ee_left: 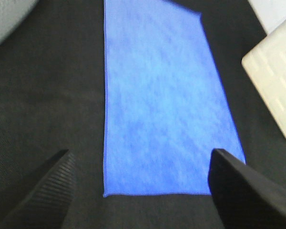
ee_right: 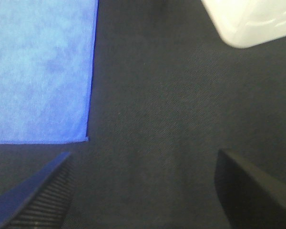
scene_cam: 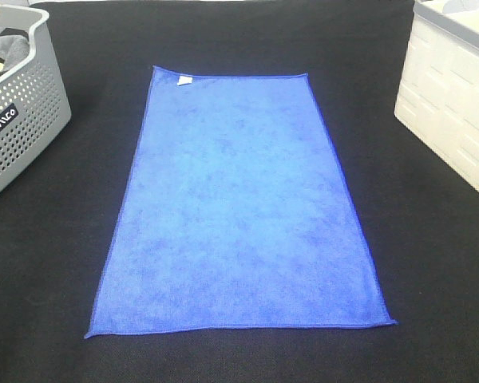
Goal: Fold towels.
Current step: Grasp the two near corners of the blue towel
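Note:
A royal-blue towel (scene_cam: 241,203) lies spread flat on the black table cover, long side running from near to far, with a small white tag (scene_cam: 184,80) at its far left corner. Neither gripper shows in the exterior high view. In the left wrist view the left gripper (ee_left: 140,191) is open and empty, above the towel's (ee_left: 157,100) near edge. In the right wrist view the right gripper (ee_right: 143,191) is open and empty over bare black cloth, just off the towel's (ee_right: 38,71) near right corner.
A grey perforated basket (scene_cam: 20,120) with cloth inside stands at the far left. A white crate (scene_cam: 451,104) stands at the far right; it also shows in the left wrist view (ee_left: 274,81) and the right wrist view (ee_right: 250,21). Black cloth (scene_cam: 431,263) covers the table.

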Controlling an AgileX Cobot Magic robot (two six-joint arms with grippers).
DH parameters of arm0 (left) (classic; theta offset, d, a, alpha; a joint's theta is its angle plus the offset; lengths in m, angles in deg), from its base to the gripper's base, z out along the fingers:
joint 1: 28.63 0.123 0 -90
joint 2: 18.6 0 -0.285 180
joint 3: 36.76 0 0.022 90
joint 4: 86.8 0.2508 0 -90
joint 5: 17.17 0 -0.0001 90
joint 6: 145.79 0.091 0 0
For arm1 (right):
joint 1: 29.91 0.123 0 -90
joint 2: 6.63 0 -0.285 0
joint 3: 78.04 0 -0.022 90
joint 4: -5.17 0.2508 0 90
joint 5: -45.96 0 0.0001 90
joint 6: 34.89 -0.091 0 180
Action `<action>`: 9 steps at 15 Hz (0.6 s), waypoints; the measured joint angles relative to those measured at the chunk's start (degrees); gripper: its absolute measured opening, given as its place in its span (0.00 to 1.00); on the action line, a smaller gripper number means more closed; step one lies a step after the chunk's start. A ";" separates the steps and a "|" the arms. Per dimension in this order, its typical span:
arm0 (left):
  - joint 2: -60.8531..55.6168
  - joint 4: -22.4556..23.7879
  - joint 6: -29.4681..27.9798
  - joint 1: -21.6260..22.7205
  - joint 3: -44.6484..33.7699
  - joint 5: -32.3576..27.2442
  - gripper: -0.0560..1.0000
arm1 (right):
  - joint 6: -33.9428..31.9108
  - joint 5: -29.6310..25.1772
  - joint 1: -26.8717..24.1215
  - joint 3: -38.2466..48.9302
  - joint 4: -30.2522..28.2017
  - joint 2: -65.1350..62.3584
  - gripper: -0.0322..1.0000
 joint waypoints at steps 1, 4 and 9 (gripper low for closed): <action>5.27 -2.69 2.41 0.00 0.00 0.57 0.74 | 0.34 1.03 0.00 -0.06 0.86 4.07 0.76; 22.98 -12.78 14.67 0.00 0.00 2.35 0.74 | 4.53 5.56 0.00 -0.06 3.72 17.76 0.76; 49.68 -36.84 43.32 0.00 0.00 2.86 0.74 | 14.27 15.01 0.00 -0.17 15.47 38.39 0.76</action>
